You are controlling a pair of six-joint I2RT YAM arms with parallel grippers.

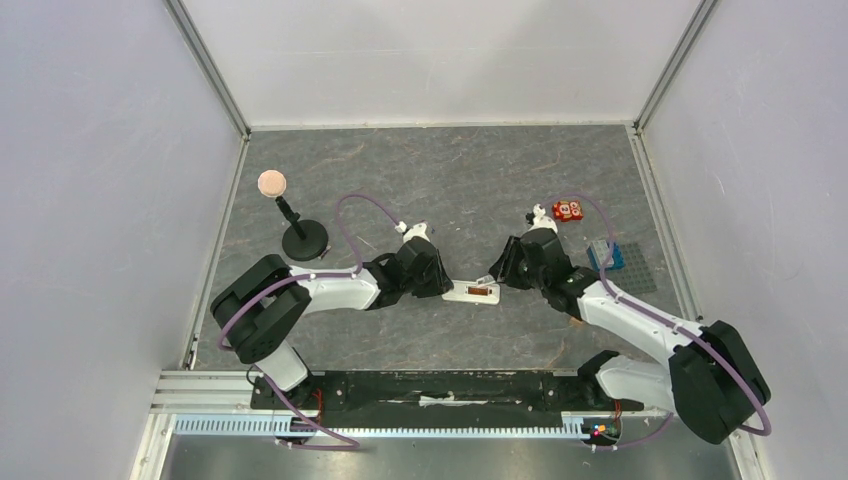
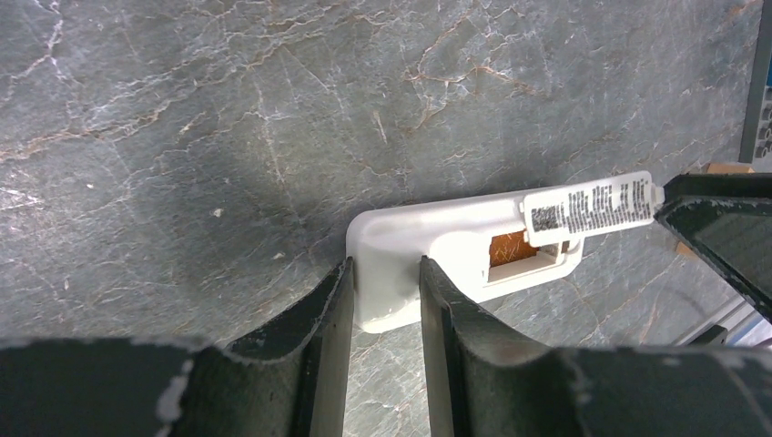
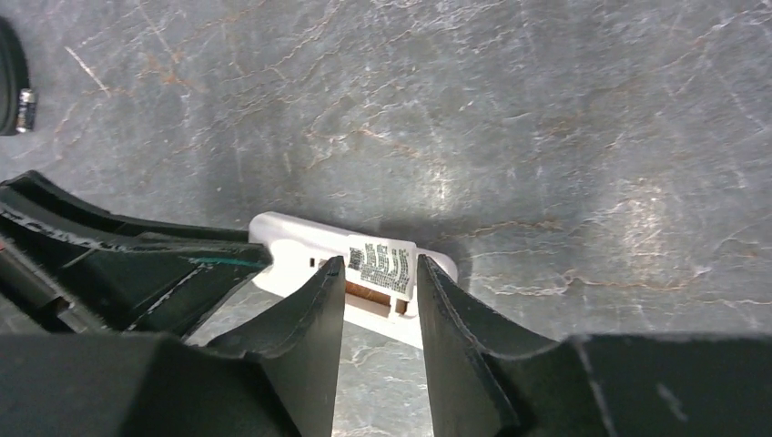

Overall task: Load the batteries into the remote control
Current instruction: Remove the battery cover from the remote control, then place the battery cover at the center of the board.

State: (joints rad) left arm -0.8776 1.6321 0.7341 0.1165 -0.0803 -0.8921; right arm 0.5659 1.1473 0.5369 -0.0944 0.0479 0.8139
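Note:
The white remote control (image 1: pixel 472 292) lies back-up on the grey table between both arms. My left gripper (image 1: pixel 445 285) is shut on its left end; in the left wrist view the fingers (image 2: pixel 387 269) pinch the rounded end of the remote (image 2: pixel 410 246). The open bay (image 2: pixel 510 248) shows brownish inside. My right gripper (image 1: pixel 497 280) is part open at a white labelled cover (image 3: pixel 380 266) raised over the bay; the cover also shows in the left wrist view (image 2: pixel 592 205). A small dark cylinder (image 3: pixel 25 109), possibly a battery, lies at the far left of the right wrist view.
A black stand (image 1: pixel 305 241) with a pink disc (image 1: pixel 272 183) stands at the back left. A small red block (image 1: pixel 568 211) and a blue ridged box (image 1: pixel 606 256) lie to the right behind my right arm. White walls enclose the table.

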